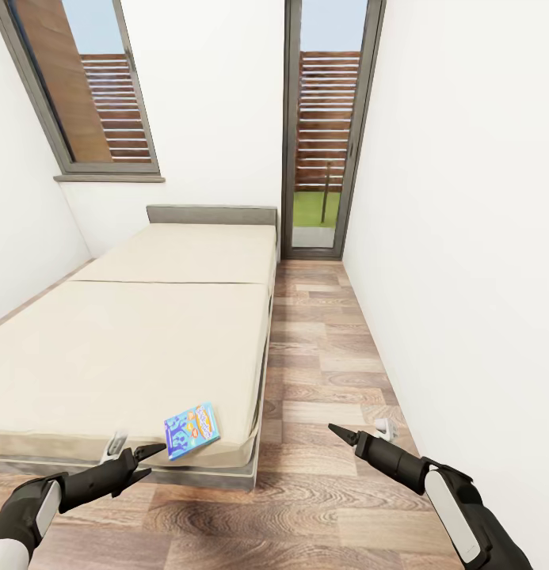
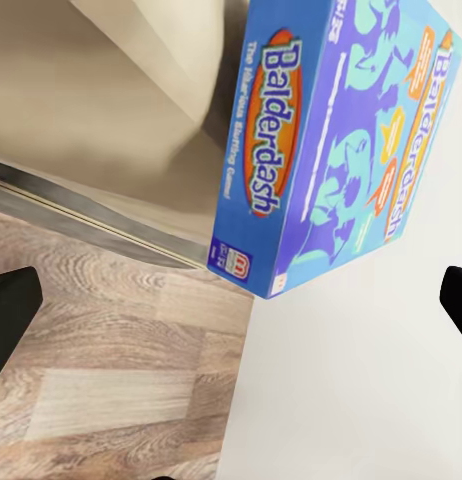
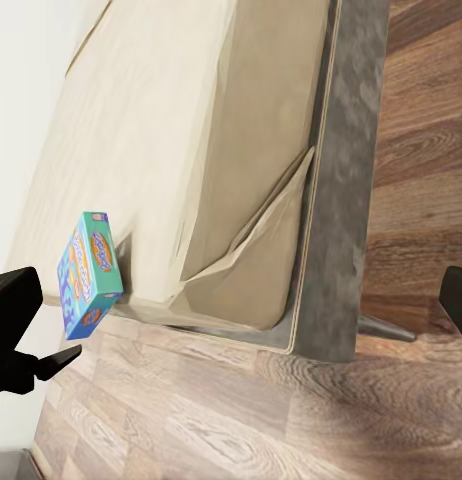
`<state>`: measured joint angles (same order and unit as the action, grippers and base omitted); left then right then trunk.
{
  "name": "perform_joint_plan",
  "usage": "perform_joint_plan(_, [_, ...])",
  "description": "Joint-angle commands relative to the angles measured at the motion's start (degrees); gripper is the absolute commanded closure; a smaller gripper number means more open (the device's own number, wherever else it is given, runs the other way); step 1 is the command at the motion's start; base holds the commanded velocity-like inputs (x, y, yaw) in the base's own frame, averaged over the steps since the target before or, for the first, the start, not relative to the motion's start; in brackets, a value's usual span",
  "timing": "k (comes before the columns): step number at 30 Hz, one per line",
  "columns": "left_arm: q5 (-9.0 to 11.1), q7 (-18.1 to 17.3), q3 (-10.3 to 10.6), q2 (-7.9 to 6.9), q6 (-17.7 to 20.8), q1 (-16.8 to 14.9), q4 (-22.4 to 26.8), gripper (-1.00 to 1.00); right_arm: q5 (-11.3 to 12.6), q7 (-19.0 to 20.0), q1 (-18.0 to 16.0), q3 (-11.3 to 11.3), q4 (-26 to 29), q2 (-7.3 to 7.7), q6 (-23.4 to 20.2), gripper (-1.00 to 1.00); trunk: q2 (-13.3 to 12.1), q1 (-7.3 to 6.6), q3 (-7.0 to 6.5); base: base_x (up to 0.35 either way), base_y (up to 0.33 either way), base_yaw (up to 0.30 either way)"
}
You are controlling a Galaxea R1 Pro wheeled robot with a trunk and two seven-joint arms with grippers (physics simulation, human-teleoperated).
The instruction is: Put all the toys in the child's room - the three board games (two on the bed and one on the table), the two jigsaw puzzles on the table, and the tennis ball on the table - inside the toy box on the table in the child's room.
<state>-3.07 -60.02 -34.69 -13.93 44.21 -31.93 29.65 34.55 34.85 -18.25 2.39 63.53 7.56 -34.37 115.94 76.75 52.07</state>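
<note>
left gripper (image 1: 143,461) open, beside blue board game (image 1: 192,430)

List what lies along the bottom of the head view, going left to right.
Left claw → blue board game on the bed's near corner → bare wood floor → right claw.

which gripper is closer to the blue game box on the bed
The left gripper: its open fingers sit just off the Balderdash box at the bed's near corner. The right gripper hangs over the wood floor, farther away.
</note>
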Motion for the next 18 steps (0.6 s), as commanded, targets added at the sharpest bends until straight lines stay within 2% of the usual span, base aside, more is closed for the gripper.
perform_joint_plan(1, [-0.3,-0.3,-0.3,0.04,0.5,-0.1,0.0,-1.00,0.3,0.0,0.0,0.1,0.0,0.00,-0.4,-1.00,0.0,-0.01,0.05,0.000,0.000,0.000])
perform_joint_plan(7, [-0.4,-0.4,-0.2,0.08,0.3,-0.1,0.0,-1.00,0.3,0.0,0.0,0.1,0.0,0.00,-0.4,-1.00,0.0,-0.01,0.05,0.000,0.000,0.000])
perform_joint_plan(14, [-0.4,-0.9,0.0,0.32,-2.1,-0.1,-1.3,-1.00,0.3,0.1,0.0,0.1,0.0,0.00,-0.4,-1.00,0.0,-0.01,0.05,0.000,0.000,0.000])
perform_joint_plan(18, [-0.4,-1.7,0.0,0.37,-3.4,-0.1,-3.0,-1.00,0.3,0.1,0.0,0.2,0.0,0.00,-0.4,-1.00,1.6,0.87,0.77,0.000,0.000,0.000])
